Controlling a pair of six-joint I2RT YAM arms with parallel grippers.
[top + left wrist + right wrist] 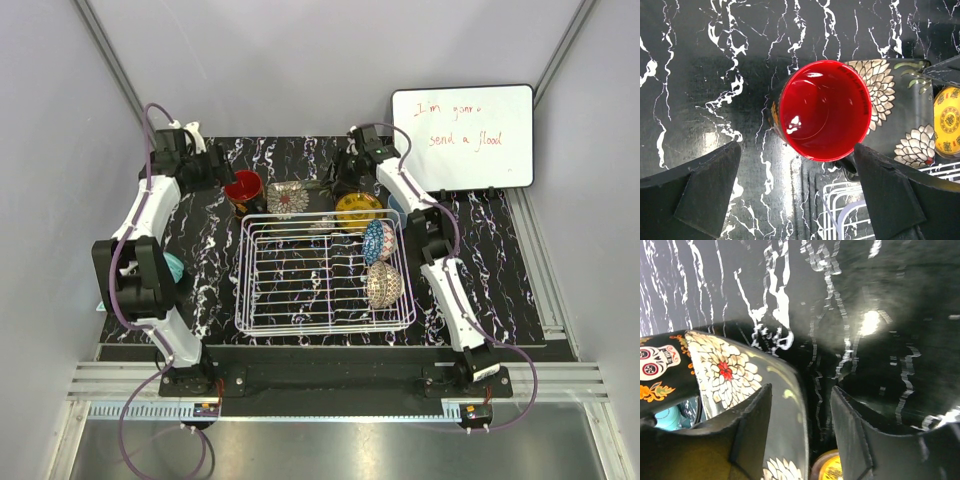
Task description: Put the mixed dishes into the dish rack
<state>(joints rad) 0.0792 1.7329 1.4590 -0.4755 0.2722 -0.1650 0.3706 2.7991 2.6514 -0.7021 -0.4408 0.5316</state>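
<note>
The white wire dish rack [325, 275] holds a blue bowl [378, 240] and a beige-brown bowl [383, 284] on edge at its right side. Behind it stand the red mug [243, 187], the floral saucer [290, 198] and the yellow plate [357, 210]. My left gripper [215, 172] is open just short of the mug [824, 110], its right finger by the handle. My right gripper [345, 182] is open with the saucer's rim [790, 390] between its jaws, not clamped. The light blue cup is partly hidden.
A whiteboard [462, 137] leans at the back right. A teal rounded object [173, 268] lies beside my left arm. The rack's back corner [850, 210] lies close under the left gripper. The yellow plate [827, 467] sits just beside the right gripper.
</note>
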